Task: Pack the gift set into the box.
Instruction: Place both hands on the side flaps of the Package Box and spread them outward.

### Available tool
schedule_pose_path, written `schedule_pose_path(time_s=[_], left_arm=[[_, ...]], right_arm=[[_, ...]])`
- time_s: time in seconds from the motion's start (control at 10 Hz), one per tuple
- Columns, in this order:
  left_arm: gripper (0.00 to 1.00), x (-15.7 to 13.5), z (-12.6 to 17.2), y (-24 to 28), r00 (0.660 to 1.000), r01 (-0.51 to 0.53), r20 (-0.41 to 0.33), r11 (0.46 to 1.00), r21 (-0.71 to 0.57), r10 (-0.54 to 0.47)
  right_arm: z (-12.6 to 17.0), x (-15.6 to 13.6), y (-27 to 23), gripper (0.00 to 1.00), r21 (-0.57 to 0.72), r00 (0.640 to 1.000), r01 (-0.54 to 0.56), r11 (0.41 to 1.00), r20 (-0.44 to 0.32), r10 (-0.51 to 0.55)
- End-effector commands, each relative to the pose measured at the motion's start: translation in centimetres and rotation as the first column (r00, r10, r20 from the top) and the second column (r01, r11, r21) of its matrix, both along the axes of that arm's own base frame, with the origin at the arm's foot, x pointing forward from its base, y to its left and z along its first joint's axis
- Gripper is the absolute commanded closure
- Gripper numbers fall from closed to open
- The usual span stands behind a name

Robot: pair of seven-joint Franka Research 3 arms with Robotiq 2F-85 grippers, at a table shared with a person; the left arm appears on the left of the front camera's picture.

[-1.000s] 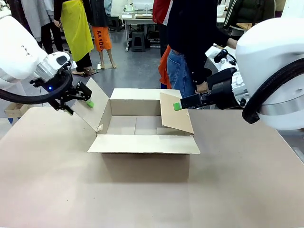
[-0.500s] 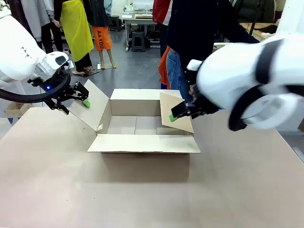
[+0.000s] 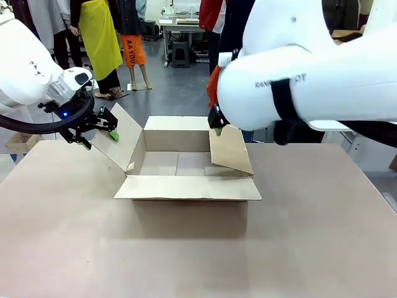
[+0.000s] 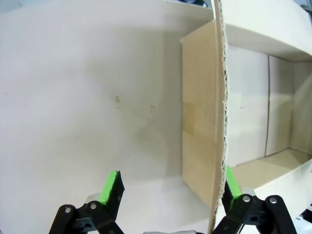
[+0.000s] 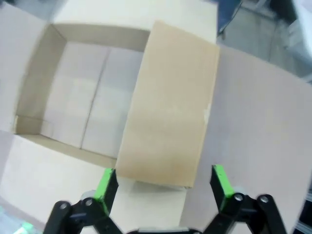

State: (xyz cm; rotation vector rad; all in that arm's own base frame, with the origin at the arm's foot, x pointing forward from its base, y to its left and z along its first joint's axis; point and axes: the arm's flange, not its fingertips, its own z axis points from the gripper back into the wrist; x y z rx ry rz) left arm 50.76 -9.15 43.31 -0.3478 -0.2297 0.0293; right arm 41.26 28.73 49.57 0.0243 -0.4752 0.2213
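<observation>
The box (image 3: pixel 186 186) stands open in the middle of the table, and its floor (image 5: pixel 80 100) is bare. Its left flap (image 3: pixel 121 139) leans outward, and the flap's edge (image 4: pixel 223 122) runs up between the fingers of my left gripper (image 4: pixel 170 187), close to the right pad. That left gripper (image 3: pixel 101 136) is open and grips nothing. My right gripper (image 3: pixel 217 127) hangs at the top edge of the right flap (image 3: pixel 231 152). It is open too (image 5: pixel 163 184), looking down on that flap (image 5: pixel 170 102). The gift set is out of view.
The bulk of my right arm (image 3: pixel 310 68) covers the upper right of the front view. A person in a dark top (image 3: pixel 232 25) stands behind the box. A small brown carton (image 3: pixel 18 143) sits off the table's left edge. Bare table (image 3: pixel 186 254) lies in front.
My right arm has swung up and to the left, bringing its gripper from over the right flap to over the flap's top edge. The left gripper has barely moved.
</observation>
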Motion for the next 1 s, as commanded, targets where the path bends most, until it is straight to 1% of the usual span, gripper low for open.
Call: schedule_pose_path(time_s=[0.0, 0.1, 0.2, 0.3, 0.4, 0.5, 0.6, 0.7, 0.8, 0.9], left_arm=[[0.0, -0.1, 0.3, 0.0, 1.0, -0.016, -0.002, 1.0, 0.009, 0.016], [0.0, -0.1, 0.3, 0.0, 1.0, -0.016, -0.002, 1.0, 0.009, 0.016], [0.0, -0.1, 0.3, 0.0, 1.0, -0.016, -0.002, 1.0, 0.009, 0.016], [0.0, -0.1, 0.3, 0.0, 1.0, -0.016, -0.002, 1.0, 0.009, 0.016], [0.0, -0.1, 0.3, 0.0, 1.0, -0.016, -0.002, 1.0, 0.009, 0.016], [0.0, -0.1, 0.3, 0.0, 1.0, -0.016, -0.002, 1.0, 0.009, 0.016], [0.0, -0.1, 0.3, 0.0, 1.0, -0.016, -0.002, 1.0, 0.009, 0.016], [0.0, -0.1, 0.3, 0.0, 1.0, -0.016, -0.002, 1.0, 0.009, 0.016], [0.0, -0.1, 0.3, 0.0, 1.0, -0.016, -0.002, 1.0, 0.009, 0.016], [0.0, -0.1, 0.3, 0.0, 1.0, -0.016, -0.002, 1.0, 0.009, 0.016]], right_arm=[[-0.1, 0.1, 0.3, 0.0, -0.034, 0.995, 0.089, 0.995, -0.047, -0.091], [0.3, 2.0, 2.5, 0.0, -0.084, 0.994, 0.085, 0.993, -0.056, -0.09], [0.7, 4.0, 4.5, 0.0, -0.103, 0.993, 0.104, 0.989, -0.046, -0.11], [0.4, 6.2, 6.2, 0.0, -0.126, 0.988, 0.124, 0.984, -0.072, -0.134], [-0.6, 8.5, 7.5, 0.0, -0.153, 0.982, 0.162, 0.975, -0.077, -0.175], [-2.2, 10.7, 8.8, 0.0, -0.169, 0.977, 0.196, 0.966, -0.051, -0.207], [-3.6, 12.1, 9.7, 0.0, -0.205, 0.968, 0.239, 0.949, -0.032, -0.251], [-4.9, 13.1, 10.2, 0.0, -0.235, 0.962, 0.257, 0.937, -0.025, -0.27], [-6.1, 13.6, 10.4, 0.0, -0.235, 0.964, 0.248, 0.94, -0.04, -0.264], [-7.1, 14.0, 10.2, 0.0, -0.271, 0.95, 0.296, 0.916, -0.017, -0.312]])
